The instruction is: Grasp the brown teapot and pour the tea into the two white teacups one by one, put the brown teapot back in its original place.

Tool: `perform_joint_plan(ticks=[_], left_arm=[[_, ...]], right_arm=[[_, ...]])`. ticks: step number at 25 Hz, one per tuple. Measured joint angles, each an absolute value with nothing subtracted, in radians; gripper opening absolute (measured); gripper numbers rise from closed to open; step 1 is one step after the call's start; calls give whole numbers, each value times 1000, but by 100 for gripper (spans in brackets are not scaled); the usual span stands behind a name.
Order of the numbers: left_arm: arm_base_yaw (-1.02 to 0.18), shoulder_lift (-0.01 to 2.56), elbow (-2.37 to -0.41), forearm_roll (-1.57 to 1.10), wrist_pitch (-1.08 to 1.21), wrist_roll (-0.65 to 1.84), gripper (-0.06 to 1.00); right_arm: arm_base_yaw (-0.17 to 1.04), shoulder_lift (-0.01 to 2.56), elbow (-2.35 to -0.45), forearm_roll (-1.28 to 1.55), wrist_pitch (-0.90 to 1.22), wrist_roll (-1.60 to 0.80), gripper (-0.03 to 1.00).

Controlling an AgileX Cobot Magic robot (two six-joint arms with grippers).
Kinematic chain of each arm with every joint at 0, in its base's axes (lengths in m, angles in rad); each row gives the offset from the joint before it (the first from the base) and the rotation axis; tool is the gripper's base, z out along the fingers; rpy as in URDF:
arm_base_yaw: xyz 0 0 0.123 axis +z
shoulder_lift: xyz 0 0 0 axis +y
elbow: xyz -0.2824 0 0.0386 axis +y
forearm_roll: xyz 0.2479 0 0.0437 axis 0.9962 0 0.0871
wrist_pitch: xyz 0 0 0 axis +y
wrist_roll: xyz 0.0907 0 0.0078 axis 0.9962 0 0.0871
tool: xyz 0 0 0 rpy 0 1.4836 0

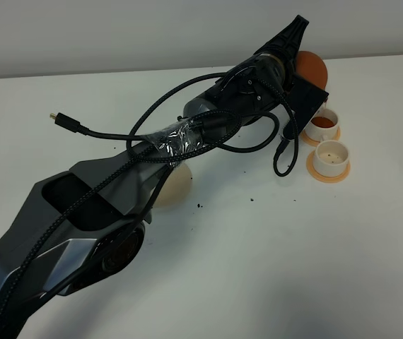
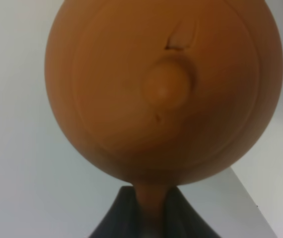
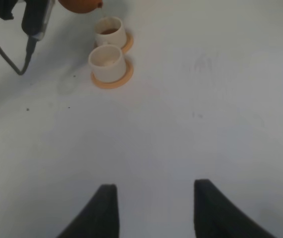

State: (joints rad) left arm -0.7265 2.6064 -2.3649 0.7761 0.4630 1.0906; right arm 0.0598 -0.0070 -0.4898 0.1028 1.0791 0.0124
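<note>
While the white table (image 1: 272, 268) is carrying everything, the left arm (image 1: 117, 212) is stretching from the near left corner toward the far edge. The left gripper (image 2: 151, 220) is clamping tight on the handle of the brown teapot (image 1: 312, 68), which is hanging raised over the farther white cup (image 1: 324, 121), right of the middle near that far edge. That cup is showing brown tea, so I am judging the first pour to be under way or nearly done. The nearer cup (image 1: 331, 155) is looking empty, and the cream coaster (image 1: 178, 185) near the table's middle is lying bare, awaiting the pot's return. The right gripper (image 3: 154, 208) is hovering over bare table with jaws spread, holding nothing. The arm is hiding part of the coaster, and any stream of tea is proving too fine to make out.
</note>
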Motion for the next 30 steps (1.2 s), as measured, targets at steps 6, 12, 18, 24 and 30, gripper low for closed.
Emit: perform_joint_plan(ticks=[6,12,18,24,30], left_arm=[[-727,2606,-2365,776,463,1091,12],[-727,2606,-2365,776,462,1091,12],[-727,2606,-2365,776,460,1091,12],[-727,2606,-2365,776,449,1113,12],[-727,2606,-2365,779,430,1130,12]], right_arm=[[60,-7,-490,103,1079,12,37],[60,-7,-490,103,1079,12,37],[60,-7,-490,103,1079,12,37],[60,-7,-490,103,1079,12,37],[60,-7,-490,103,1079,12,37]])
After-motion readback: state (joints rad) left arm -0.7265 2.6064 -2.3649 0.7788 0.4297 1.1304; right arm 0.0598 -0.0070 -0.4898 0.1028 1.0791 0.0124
